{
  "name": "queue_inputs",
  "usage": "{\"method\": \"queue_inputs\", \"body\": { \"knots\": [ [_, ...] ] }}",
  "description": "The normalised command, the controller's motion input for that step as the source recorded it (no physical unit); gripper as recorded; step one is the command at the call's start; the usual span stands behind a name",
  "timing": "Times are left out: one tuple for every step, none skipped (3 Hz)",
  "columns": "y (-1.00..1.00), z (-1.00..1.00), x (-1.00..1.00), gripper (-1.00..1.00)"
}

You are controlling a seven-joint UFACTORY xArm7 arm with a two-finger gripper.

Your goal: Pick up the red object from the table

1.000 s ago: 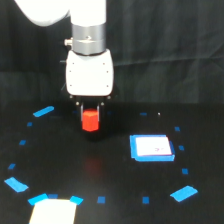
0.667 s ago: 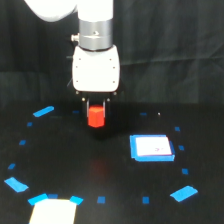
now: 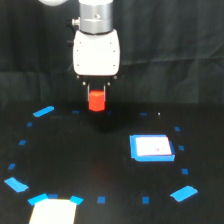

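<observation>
The red object (image 3: 96, 100) is a small red-orange block hanging below the white gripper body, held between the short dark fingers of my gripper (image 3: 96, 95). The gripper is shut on it and the block is lifted off the black table (image 3: 100, 165), with a faint red reflection on the surface beneath it. The arm stands upright at the top centre of the exterior view.
A white square pad with a blue border (image 3: 151, 148) lies on the exterior view's right. Another white pad (image 3: 52, 211) sits at the bottom left edge. Blue tape marks (image 3: 43, 111) form a ring on the table. A black curtain hangs behind.
The gripper has risen and shifted toward the exterior view's right, carrying the red object higher off the table.
</observation>
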Motion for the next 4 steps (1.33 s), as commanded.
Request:
{"method": "queue_inputs", "body": {
  "knots": [
    [-0.31,1.0,0.74,-1.0],
    [-0.34,0.74,1.0,-1.0],
    [0.02,0.15,0.47,-0.93],
    [-0.09,0.03,-0.17,-1.0]
  ]
}}
